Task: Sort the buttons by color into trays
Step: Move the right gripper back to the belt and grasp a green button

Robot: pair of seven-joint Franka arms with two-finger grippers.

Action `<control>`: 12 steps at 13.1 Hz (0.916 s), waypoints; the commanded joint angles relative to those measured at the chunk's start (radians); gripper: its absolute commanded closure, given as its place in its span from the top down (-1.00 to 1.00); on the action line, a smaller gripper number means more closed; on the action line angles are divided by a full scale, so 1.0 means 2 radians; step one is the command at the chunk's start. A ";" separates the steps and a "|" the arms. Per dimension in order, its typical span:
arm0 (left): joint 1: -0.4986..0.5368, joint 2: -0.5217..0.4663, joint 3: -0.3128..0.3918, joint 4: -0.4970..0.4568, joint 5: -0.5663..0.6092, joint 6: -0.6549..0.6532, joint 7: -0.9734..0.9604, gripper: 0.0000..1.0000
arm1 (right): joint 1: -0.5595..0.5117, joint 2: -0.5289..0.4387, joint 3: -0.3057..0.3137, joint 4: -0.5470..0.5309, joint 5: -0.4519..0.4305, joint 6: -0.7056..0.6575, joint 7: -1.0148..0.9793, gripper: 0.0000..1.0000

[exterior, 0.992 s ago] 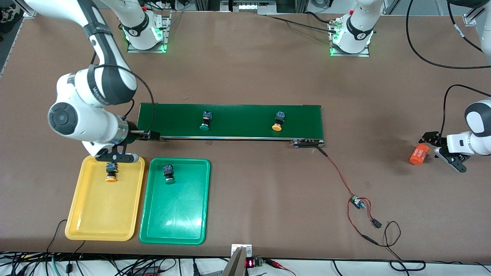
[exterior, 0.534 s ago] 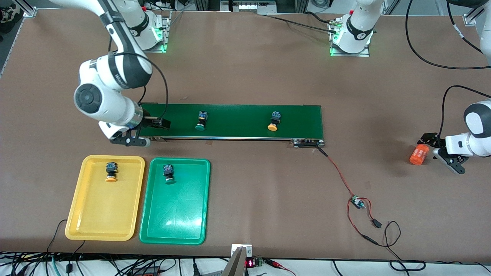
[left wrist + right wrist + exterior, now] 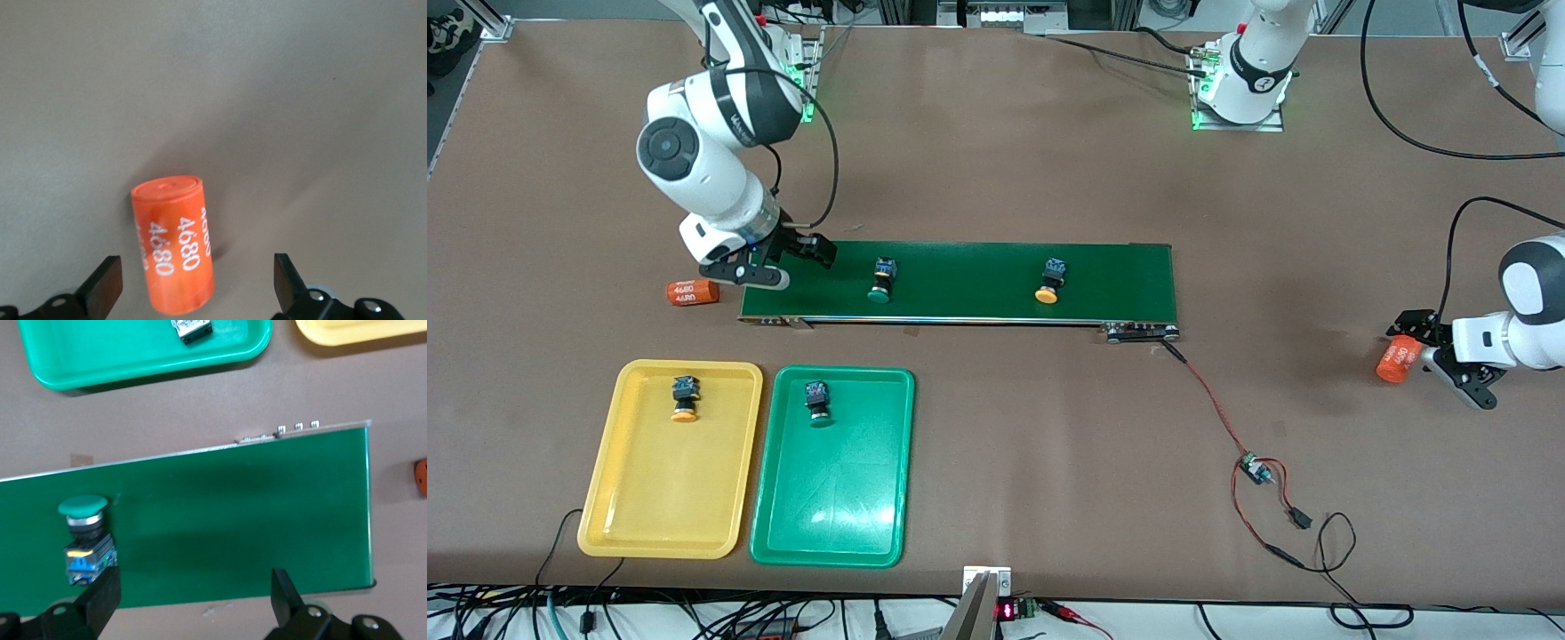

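Over the right arm's end of the conveyor belt (image 3: 960, 282), your right gripper (image 3: 778, 264) hangs with its jaws released and nothing between them. You are between picks: the step in hand reads as the approach to the green-capped button on the belt (image 3: 881, 280), which lies on its side just beside that gripper, its cap turned toward the belt's front edge. In the right wrist view the same button sits close to one finger (image 3: 100, 599) rather than centred between the two. So your next move likely calls for a short shift along the belt to straddle the black-and-blue body, then a descent and a squeeze across the body, not the cap.

A yellow-capped button on the belt (image 3: 1048, 283) lies farther along, toward the left arm's end.

Near the table's front edge, at the right arm's end, the yellow tray (image 3: 614, 498) carries one yellow-capped button (image 3: 684, 398) close to its upper rim. The green tray (image 3: 831, 507), touching or just beside it, carries one green-capped button (image 3: 817, 404), likewise near its upper rim. Half the sorting looks done; each tray has plenty of bare floor.

Your left gripper (image 3: 1427, 348) waits low at the left arm's edge of the table, jaws released around an orange cylinder (image 3: 175, 243) with white print, without grasping it. A second such cylinder (image 3: 693, 292) lies off the belt's end.
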 commanded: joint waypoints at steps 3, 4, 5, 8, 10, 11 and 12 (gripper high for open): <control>-0.003 0.028 0.002 0.000 -0.009 0.035 0.002 1.00 | -0.013 -0.023 0.017 -0.034 -0.001 0.072 0.015 1.00; -0.003 0.031 0.002 0.000 -0.008 0.039 0.003 1.00 | -0.012 -0.022 0.017 -0.037 -0.001 0.076 0.018 1.00; -0.002 0.032 0.003 0.000 -0.009 0.040 0.003 1.00 | -0.011 -0.019 0.018 -0.043 -0.007 0.081 0.029 1.00; -0.002 0.032 0.005 0.000 -0.002 0.042 0.005 0.15 | -0.010 -0.001 0.018 -0.046 -0.054 0.099 0.041 1.00; -0.002 0.032 0.008 -0.002 -0.002 0.042 0.005 -0.65 | -0.004 0.014 0.019 -0.046 -0.078 0.104 0.069 1.00; -0.002 0.031 0.008 -0.001 -0.002 0.042 0.005 -0.95 | -0.004 0.019 0.021 -0.046 -0.087 0.116 0.077 1.00; -0.002 0.029 0.008 0.000 -0.001 0.041 0.005 -1.00 | -0.003 0.025 0.021 -0.045 -0.087 0.120 0.081 1.00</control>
